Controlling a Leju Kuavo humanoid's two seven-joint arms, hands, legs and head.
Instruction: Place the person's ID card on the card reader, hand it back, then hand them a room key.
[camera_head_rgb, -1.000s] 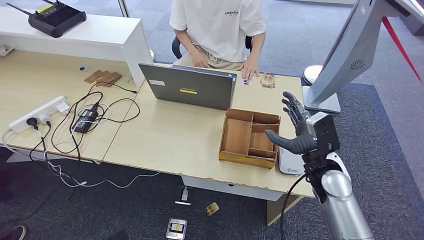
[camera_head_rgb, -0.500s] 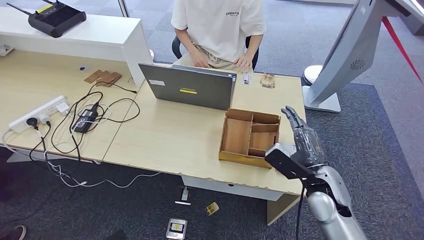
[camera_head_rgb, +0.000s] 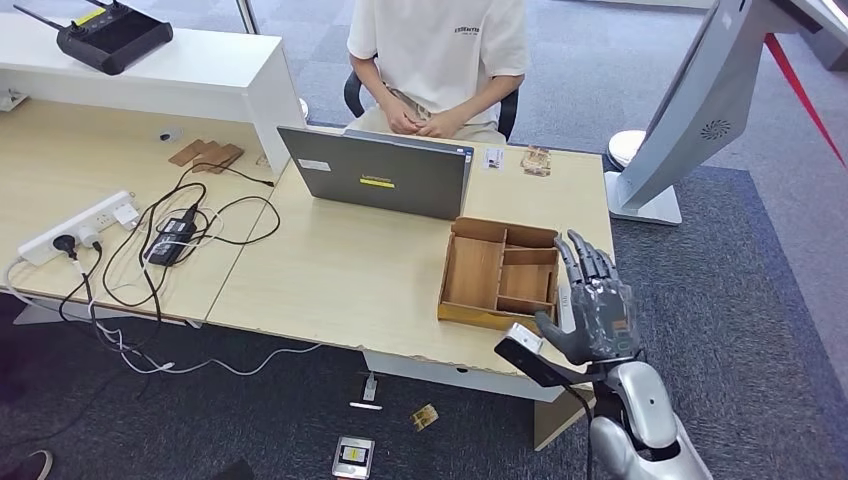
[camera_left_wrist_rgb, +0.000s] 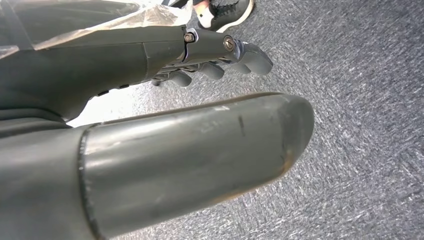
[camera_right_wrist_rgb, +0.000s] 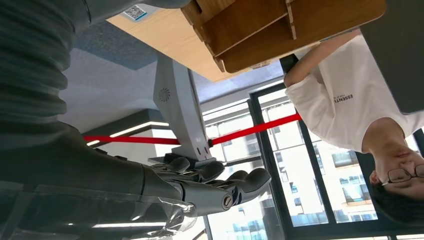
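I see the ID card (camera_head_rgb: 492, 158) lying flat on the counter (camera_head_rgb: 340, 270) beside the laptop (camera_head_rgb: 378, 172); probably thin, stiff, slick, so I would pinch an edge. Right hand (camera_head_rgb: 597, 308) fingers apart, empty.

We see the ID card (camera_head_rgb: 492, 158), a small white card with dark print, lying flat on the table (camera_head_rgb: 350, 270) at the far edge, at about 1 o'clock from the table's middle and just at 3 o'clock of the laptop's (camera_head_rgb: 385, 178) far corner. At 3 o'clock of it lies a small patterned item (camera_head_rgb: 536, 160); we cannot tell what it is. The card reader (camera_head_rgb: 565, 305) is a flat white slab at about 4 o'clock, against the wooden tray (camera_head_rgb: 500, 275), mostly hidden under the right hand (camera_head_rgb: 597, 305).
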